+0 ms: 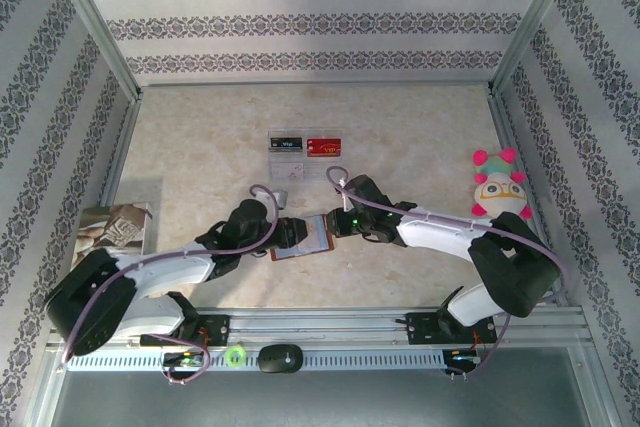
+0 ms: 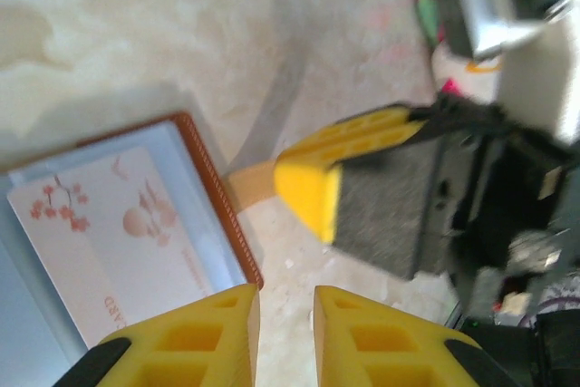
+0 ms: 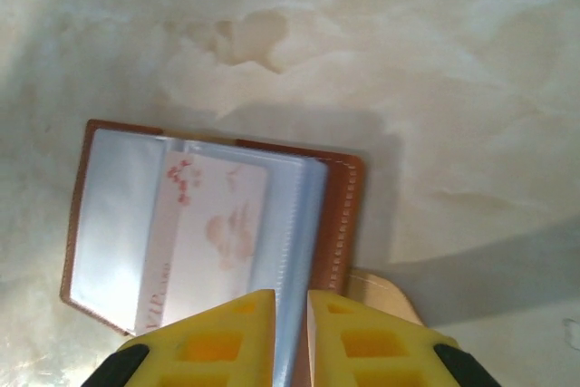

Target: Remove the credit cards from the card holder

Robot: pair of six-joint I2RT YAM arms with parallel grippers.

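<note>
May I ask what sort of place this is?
Probably a robot test booth: patterned wall panels enclose the table, a metal rail runs along its near edge, and a plush toy sits as a prop.

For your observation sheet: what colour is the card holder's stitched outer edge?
Brown, with pale stitching, on the card holder; clearest in the right wrist view.

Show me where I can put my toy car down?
Bare table lies between the booklet and the credit cards, and again between those cards and the plush toy. It's crowded around the open card holder in the middle.
</note>
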